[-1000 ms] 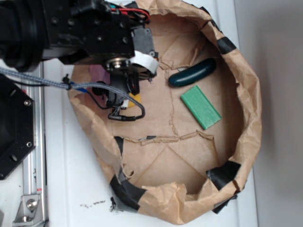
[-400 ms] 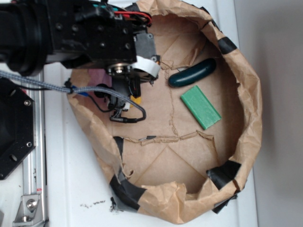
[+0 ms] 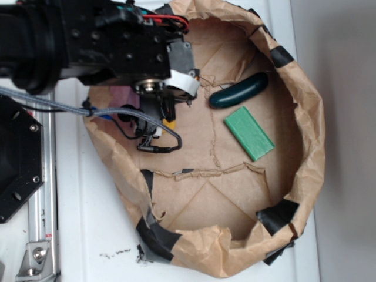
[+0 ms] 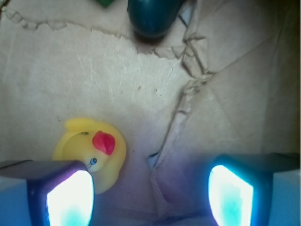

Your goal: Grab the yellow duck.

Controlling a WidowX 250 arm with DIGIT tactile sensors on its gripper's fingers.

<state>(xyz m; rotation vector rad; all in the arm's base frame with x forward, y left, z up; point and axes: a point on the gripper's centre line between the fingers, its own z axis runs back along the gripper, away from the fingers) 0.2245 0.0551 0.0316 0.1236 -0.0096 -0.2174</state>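
The yellow duck [image 4: 90, 149] lies on the brown paper floor just ahead of the claw [image 4: 149, 195], hard against its one finger and partly tucked under that pad [image 4: 70, 197], so it sits off to one side of the gap, not centred in it. The claw stands apart, its two pads wide of each other with bare paper between them. To take the duck cleanly, I judge the claw should shift sideways toward the duck until the toy sits midway between the pads, then sink and close; closing from here would likely nudge it aside or pinch only its edge. Farther ahead of the claw lie a dark green rounded object [image 3: 239, 90] and a green block [image 3: 249, 133], both well apart from the duck. The crumpled paper wall [image 3: 308, 117] rings everything, nearest behind the claw.
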